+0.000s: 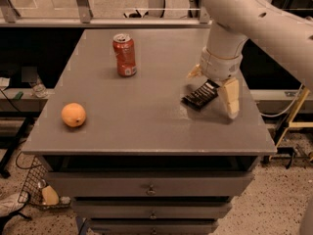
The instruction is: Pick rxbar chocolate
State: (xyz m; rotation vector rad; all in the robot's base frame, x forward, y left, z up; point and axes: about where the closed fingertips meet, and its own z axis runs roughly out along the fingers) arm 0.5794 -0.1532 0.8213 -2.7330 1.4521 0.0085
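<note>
Your view, big to small:
- Grey tabletop [146,126] on top of drawer cabinet [146,187].
- White arm [244,18] comes in from upper right and bends down over tabletop's right side.
- Gripper [212,93] hangs low over right side with fingers spread wide. One beige finger [230,97] shows toward front-right, the other toward back-left. Nothing pinched.
- Red can [125,55] stands upright at back left of centre, well apart from gripper.
- rxbar chocolate [199,96] lies flat on tabletop at an angle. Its far end sits between spread fingers; you cannot tell whether they touch it.
- Orange [74,115] sits near front-left edge, well apart from the rest.
</note>
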